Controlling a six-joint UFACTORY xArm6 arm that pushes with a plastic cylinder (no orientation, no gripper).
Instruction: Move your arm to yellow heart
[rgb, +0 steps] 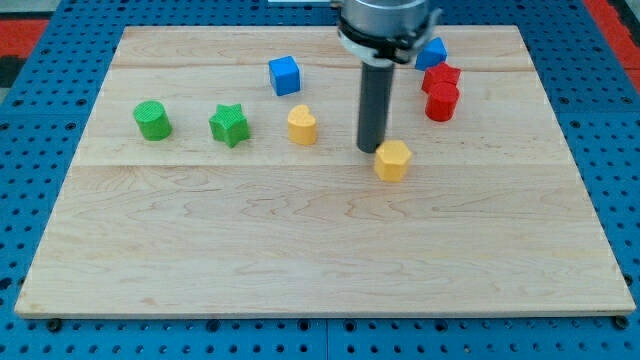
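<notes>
A: While my tip (368, 149) is resting right of centre, just left of the yellow hexagon block (393, 160), is it reaching the yellow heart (302, 126)?

B: Not yet; the heart is sitting apart, further left. No tool is fitted, only a rod. The wooden table (300, 260) is lying on blue pegboard (40, 120).
</notes>
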